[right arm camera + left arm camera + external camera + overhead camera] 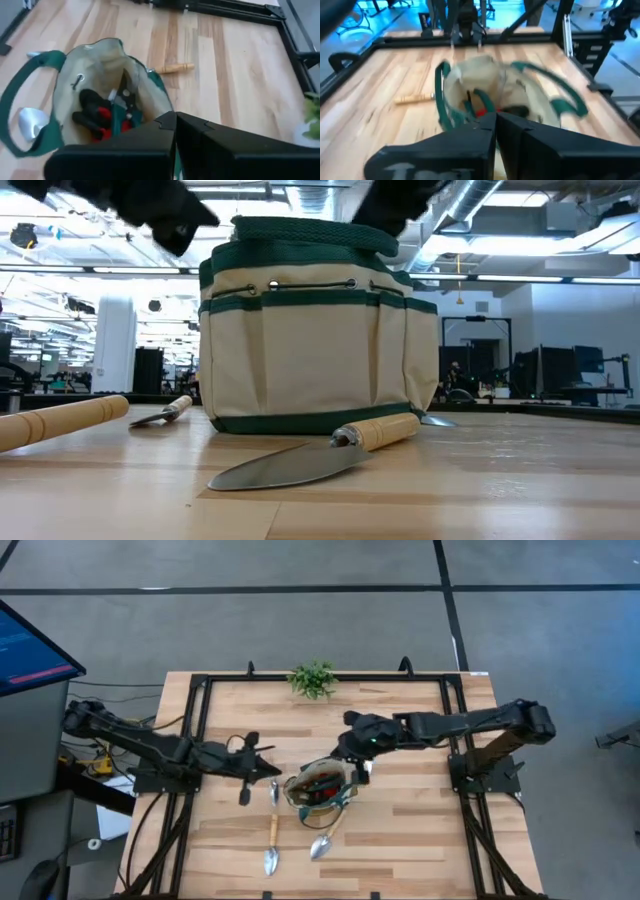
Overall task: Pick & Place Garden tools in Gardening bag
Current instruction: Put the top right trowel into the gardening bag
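A robotics lab or open-plan workshop hall. Beyond the butcher-block surface point(400, 830) with its black metal frame point(200, 700), the low view shows exposed ceiling ducts point(490, 205), strip lighting and rows of workstations with monitors point(560, 370); the floor point(300, 620) is grey.

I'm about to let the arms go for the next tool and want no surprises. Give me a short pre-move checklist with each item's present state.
1. Gardening bag upright, mouth open: ok.
2. Pruning shears and red-and-black item already inside the bag: ok.
3. Left hand shut and carrying nothing, beside the bag: ok, but it must open before a pick.
4. Right hand shut and carrying nothing, at the bag's rim: ok, same note.
5. Tools left out: two trowels on the table in front of the bag, a small one by its left side: not ok, still to be packed.
6. Green loop handles clear of the mouth: cannot tell.
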`<action>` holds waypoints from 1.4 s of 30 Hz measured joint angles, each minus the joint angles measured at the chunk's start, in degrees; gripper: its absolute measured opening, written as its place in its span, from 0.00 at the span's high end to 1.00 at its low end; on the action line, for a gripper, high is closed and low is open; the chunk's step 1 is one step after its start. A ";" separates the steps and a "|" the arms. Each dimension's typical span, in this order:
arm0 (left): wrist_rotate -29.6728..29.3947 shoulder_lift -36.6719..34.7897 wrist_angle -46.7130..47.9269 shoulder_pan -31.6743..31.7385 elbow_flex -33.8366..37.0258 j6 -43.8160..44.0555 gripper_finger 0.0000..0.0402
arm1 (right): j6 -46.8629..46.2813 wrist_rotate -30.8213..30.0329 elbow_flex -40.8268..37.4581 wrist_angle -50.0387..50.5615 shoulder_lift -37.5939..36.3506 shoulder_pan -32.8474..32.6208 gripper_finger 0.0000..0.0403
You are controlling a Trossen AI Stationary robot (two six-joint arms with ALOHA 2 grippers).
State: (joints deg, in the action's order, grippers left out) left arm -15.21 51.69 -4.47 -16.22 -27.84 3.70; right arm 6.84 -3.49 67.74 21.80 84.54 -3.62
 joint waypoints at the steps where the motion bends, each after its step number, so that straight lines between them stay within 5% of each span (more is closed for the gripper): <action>1: 0.02 -0.76 -0.35 -0.01 1.39 0.04 0.99 | -0.78 -0.02 -2.16 -1.45 -1.23 -0.18 1.00; 8: 0.17 -4.38 -9.96 -0.01 7.63 -0.42 0.99 | -8.78 -1.10 -16.14 -10.75 -8.81 -0.92 1.00; 24: 0.19 -10.09 -11.44 -0.01 7.76 -3.10 0.99 | -28.49 -17.51 -37.11 -12.00 -21.59 -6.54 1.00; 35: 0.02 -10.09 -11.63 -0.01 7.76 -3.07 0.99 | -42.22 -23.67 -40.36 -12.22 -21.48 -5.35 1.00; 42: -0.05 -10.09 -11.65 -0.01 7.76 -3.07 0.99 | -39.80 -23.62 -40.36 -11.99 -21.47 -4.85 1.00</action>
State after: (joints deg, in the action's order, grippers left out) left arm -15.27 41.60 -16.12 -16.23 -20.08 0.62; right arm -32.96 -27.11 27.38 9.81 63.07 -8.47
